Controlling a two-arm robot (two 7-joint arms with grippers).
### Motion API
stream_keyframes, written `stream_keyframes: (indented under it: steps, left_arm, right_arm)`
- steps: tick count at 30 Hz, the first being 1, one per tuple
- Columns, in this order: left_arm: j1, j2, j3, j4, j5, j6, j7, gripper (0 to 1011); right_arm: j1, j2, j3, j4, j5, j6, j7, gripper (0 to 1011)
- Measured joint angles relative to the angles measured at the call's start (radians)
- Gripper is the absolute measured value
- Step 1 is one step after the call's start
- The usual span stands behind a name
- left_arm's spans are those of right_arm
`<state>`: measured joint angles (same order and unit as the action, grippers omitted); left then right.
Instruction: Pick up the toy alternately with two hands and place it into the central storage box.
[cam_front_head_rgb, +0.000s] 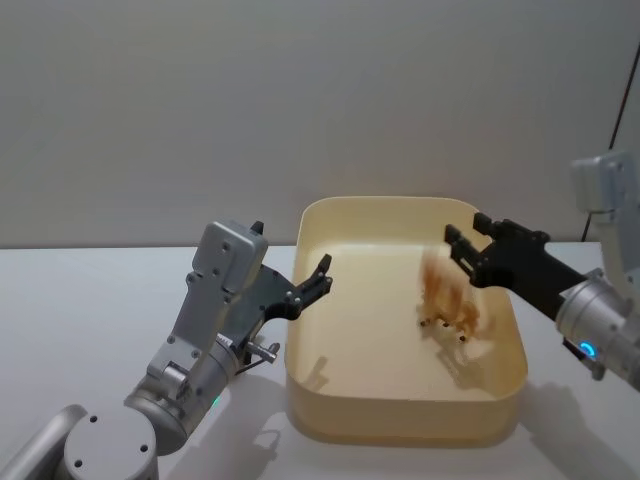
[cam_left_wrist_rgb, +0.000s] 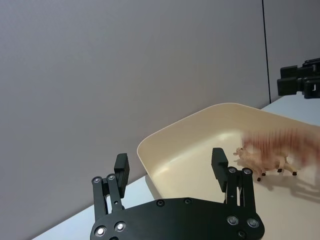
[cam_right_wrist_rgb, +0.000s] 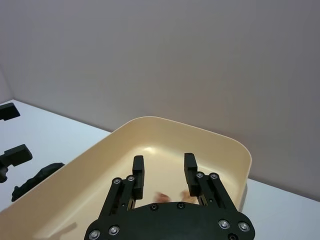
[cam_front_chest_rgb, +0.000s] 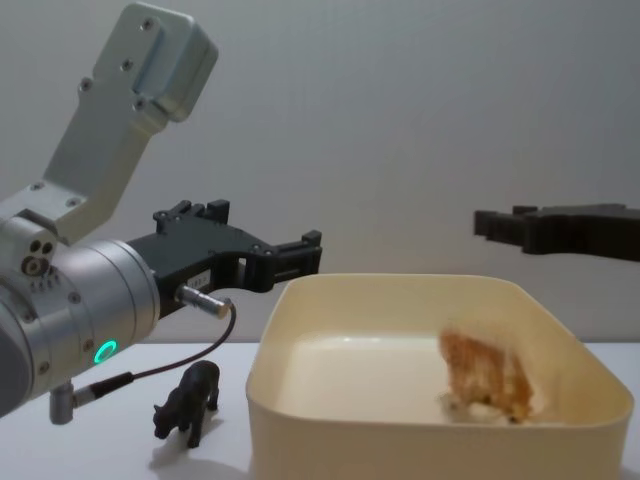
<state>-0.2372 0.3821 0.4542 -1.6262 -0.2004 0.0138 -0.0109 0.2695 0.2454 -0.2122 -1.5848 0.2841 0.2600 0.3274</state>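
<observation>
The toy (cam_front_head_rgb: 447, 295), a tan-orange animal figure, is inside the central storage box (cam_front_head_rgb: 400, 428), a cream-yellow tub, near its right side; I cannot tell whether it rests on the floor. My right gripper (cam_front_head_rgb: 460, 240) hovers open above the toy, nothing between its fingers (cam_right_wrist_rgb: 138, 169). My left gripper (cam_front_head_rgb: 319, 279) is open at the box's left rim, also with nothing in it. The left wrist view has the toy (cam_left_wrist_rgb: 272, 152) beyond the left gripper (cam_left_wrist_rgb: 170, 164). From the chest, the toy (cam_front_chest_rgb: 485, 380) lies below the right gripper (cam_front_chest_rgb: 500, 225).
A small black animal figure (cam_front_chest_rgb: 190, 400) stands on the white table left of the box, under my left arm; it appears as a black animal figure (cam_right_wrist_rgb: 37, 177) in the right wrist view. A grey wall stands behind the table.
</observation>
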Motion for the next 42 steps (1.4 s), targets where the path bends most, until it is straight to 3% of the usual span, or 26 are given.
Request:
stream_keyframes:
  steps: [11, 19, 31, 42]
  left_arm:
    - [0.000, 0.000, 0.000, 0.000, 0.000, 0.000, 0.000, 1001]
    - [0.000, 0.000, 0.000, 0.000, 0.000, 0.000, 0.000, 1001]
    - [0.011, 0.008, -0.002, -0.013, -0.004, 0.006, 0.012, 1001]
    - [0.100, 0.069, -0.019, -0.112, -0.069, 0.052, 0.133, 1001]
  right_arm:
    - [0.019, -0.016, -0.018, 0.020, -0.024, 0.014, 0.020, 779]
    - [-0.005, 0.012, 0.007, -0.014, 0.014, 0.012, -0.003, 996]
    - [-0.055, 0.063, 0.052, -0.084, 0.084, 0.011, -0.047, 1001]
    - [-0.075, 0.082, 0.069, -0.111, 0.110, 0.011, -0.063, 1001]
